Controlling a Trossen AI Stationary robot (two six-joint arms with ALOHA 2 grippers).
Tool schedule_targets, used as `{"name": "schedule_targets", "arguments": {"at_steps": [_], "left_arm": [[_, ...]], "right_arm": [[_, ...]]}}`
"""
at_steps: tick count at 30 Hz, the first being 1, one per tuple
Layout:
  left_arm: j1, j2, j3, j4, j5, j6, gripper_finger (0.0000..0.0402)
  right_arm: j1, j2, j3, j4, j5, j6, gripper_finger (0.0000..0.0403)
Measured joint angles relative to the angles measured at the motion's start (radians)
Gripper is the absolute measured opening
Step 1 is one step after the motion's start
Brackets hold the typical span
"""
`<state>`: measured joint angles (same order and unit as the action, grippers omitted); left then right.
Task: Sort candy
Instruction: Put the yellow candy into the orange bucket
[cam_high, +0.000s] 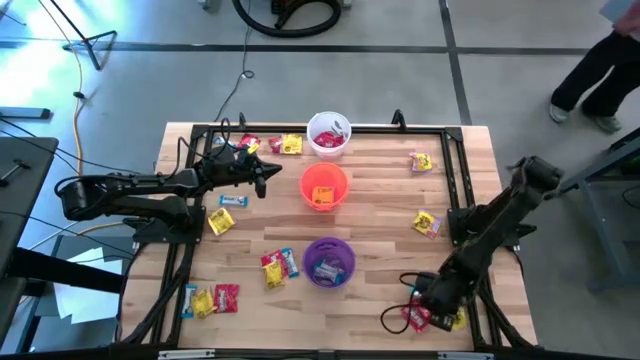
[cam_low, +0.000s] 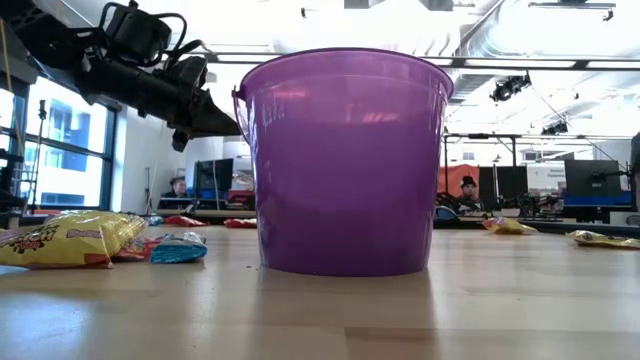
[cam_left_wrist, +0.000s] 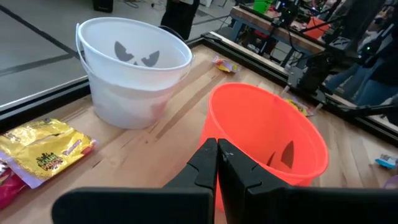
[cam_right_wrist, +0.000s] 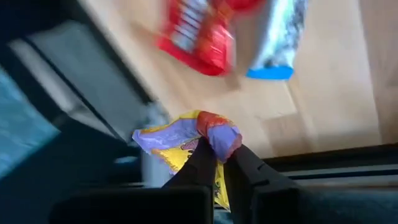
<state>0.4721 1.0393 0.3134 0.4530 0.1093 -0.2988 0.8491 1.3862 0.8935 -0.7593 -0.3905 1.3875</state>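
The right tool (cam_right_wrist: 219, 157) is clenched on a yellow candy (cam_right_wrist: 186, 140), pinching the crumpled wrapper by one end so that the rest of the packet hangs out to the side of the closed fingers. In the high view this tool (cam_high: 428, 308) sits low at the near right corner of the table (cam_high: 390, 210), right over a small heap of sweets; a red candy (cam_right_wrist: 202, 37) and a blue-white candy (cam_right_wrist: 277, 43) lie loose on the wood just beyond the held one.

The relation that matters for the coming move is where the cups lie from this grip. The purple cup (cam_high: 329, 262) is the nearest, close by toward the table's middle; the orange cup (cam_high: 324, 186) stands beyond it and the white cup (cam_high: 329, 135) farthest, at the far edge. All three sit in a line up the middle, so the carry likely runs inward and away from the corner. Which cup takes yellow I cannot tell from here.

The left tool (cam_left_wrist: 217, 163) is shut and empty, hovering above the table just beside the orange cup, with the white cup a little further on. It is the nearer arm for those two cups and for the sweets at the far left corner (cam_high: 270, 146). More candy lies scattered near the left edge (cam_high: 213, 298) and along the right side (cam_high: 426, 223).
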Motion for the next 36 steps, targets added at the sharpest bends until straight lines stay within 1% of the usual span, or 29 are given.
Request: {"name": "schedule_targets", "arguments": {"at_steps": [3, 6, 9, 11, 14, 17, 19, 22, 25, 28, 36], "left_arm": [[0.000, 0.000, 0.000, 0.000, 0.000, -0.005, 0.0000], [0.000, 0.000, 0.000, 0.000, 0.000, -0.005, 0.0000], [0.000, 0.000, 0.000, 0.000, 0.000, 0.005, 0.0000], [0.000, 0.000, 0.000, 0.000, 0.000, 0.013, 0.0000], [0.000, 0.000, 0.000, 0.000, 0.005, 0.013, 0.0000], [0.000, 0.000, 0.000, 0.000, 0.011, 0.013, 0.0000], [-0.002, 0.000, 0.000, 0.000, 0.011, 0.013, 0.0000], [-0.002, 0.000, 0.000, 0.000, 0.011, 0.014, 0.0000], [-0.002, 0.000, 0.000, 0.000, 0.011, 0.021, 0.0000], [0.000, 0.000, 0.000, 0.000, 0.011, 0.022, 0.0000], [0.002, 0.000, 0.000, 0.000, 0.021, 0.023, 0.0000]], "right_arm": [[-0.029, -0.085, 0.093, -0.121, 0.112, -0.024, 0.0005], [-0.100, -0.154, 0.194, -0.280, 0.268, -0.060, 0.0004], [-0.242, -0.181, 0.279, -0.392, 0.391, -0.163, 0.0003], [-0.364, -0.181, 0.313, -0.414, 0.421, -0.287, 0.0003], [-0.565, -0.156, 0.334, -0.366, 0.440, -0.484, 0.0003], [-0.754, -0.122, 0.349, -0.247, 0.440, -0.656, 0.0003], [-0.861, -0.089, 0.360, -0.144, 0.438, -0.741, 0.0003], [-0.983, -0.018, 0.385, 0.007, 0.406, -0.822, 0.0002], [-1.055, 0.074, 0.425, 0.084, 0.373, -0.871, 0.0002], [-1.099, 0.181, 0.484, 0.093, 0.361, -0.907, 0.0002], [-1.137, 0.409, 0.658, 0.090, 0.309, -0.925, 0.0002]]}}
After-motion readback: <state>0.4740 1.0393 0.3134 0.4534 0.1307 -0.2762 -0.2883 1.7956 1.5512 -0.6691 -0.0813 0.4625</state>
